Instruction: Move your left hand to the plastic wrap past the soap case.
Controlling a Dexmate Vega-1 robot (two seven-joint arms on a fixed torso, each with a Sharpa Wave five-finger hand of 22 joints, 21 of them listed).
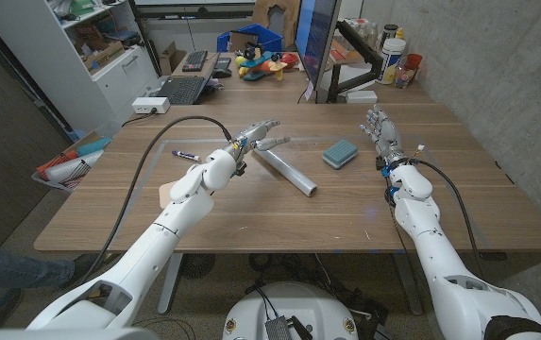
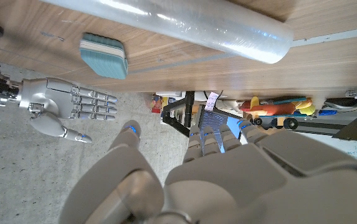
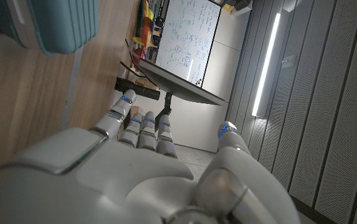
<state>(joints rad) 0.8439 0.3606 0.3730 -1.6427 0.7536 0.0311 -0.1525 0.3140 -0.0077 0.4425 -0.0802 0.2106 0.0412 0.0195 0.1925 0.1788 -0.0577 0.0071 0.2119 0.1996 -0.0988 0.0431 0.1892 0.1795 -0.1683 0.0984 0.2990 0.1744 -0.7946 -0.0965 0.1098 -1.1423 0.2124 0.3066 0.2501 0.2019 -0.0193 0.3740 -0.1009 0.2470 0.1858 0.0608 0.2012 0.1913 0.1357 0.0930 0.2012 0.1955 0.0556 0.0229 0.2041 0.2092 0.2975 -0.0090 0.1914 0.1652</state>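
Observation:
A roll of plastic wrap lies slantwise on the wooden table, and in the left wrist view the plastic wrap is a long shiny cylinder. To its right sits the teal soap case, also seen as the soap case and the soap case. My left hand hovers over the roll's far end, fingers spread, holding nothing; the left hand shows its back. My right hand stands open to the right of the soap case, seen too as the right hand and the right hand.
A marker lies on the table's left part. Beyond the far edge are a laptop, colourful toys, a monitor stand and bottles. A shelf unit stands at the left.

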